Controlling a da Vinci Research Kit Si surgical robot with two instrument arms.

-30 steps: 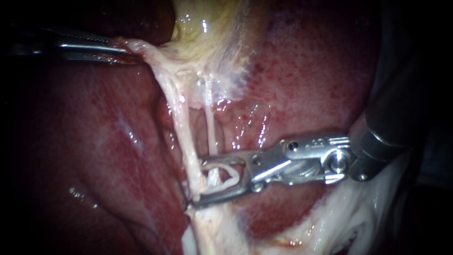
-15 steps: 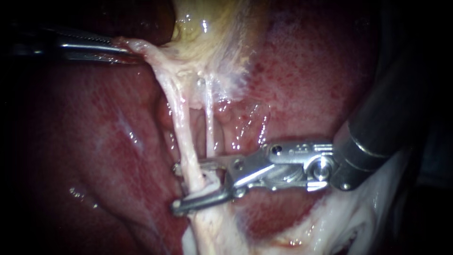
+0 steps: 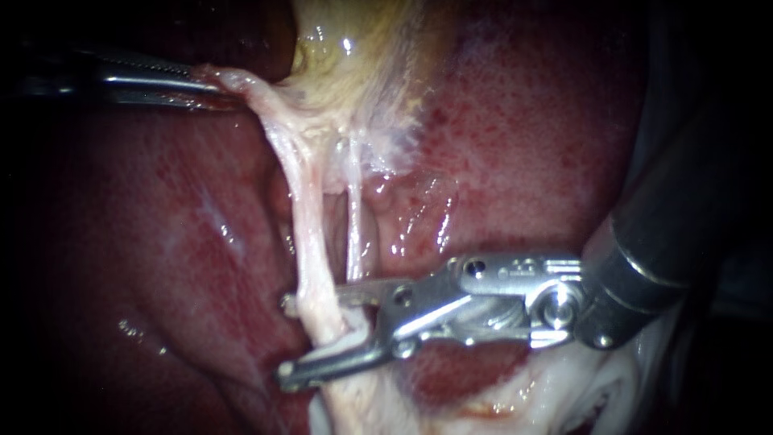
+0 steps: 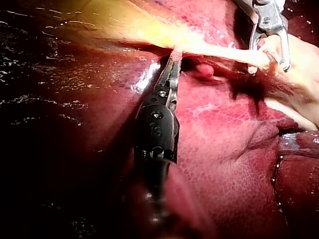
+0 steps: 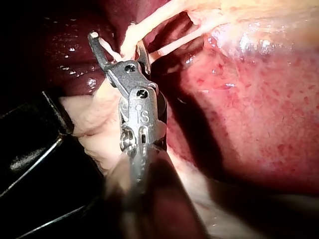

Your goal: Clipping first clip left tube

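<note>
Currently, right instrument (image 3: 283,341) end effector spread astride left tube (image 3: 307,242), left instrument (image 3: 211,85) clenching tissue (image 3: 237,81).

glistening red liver (image 3: 523,137) surrounds the pale yellow gallbladder (image 3: 362,56); whitish tissue (image 3: 580,391) lies along the liver's lower edge.

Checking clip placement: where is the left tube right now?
Endoscope view, left of centre: the left tube runs down from the gallbladder, straddled low down by the right instrument.

your left instrument (image 3: 217,87) lies nearly level, jaws clamped on tissue (image 3: 245,87). your right instrument (image 3: 288,338) points leftward, jaws spread apart.
</note>
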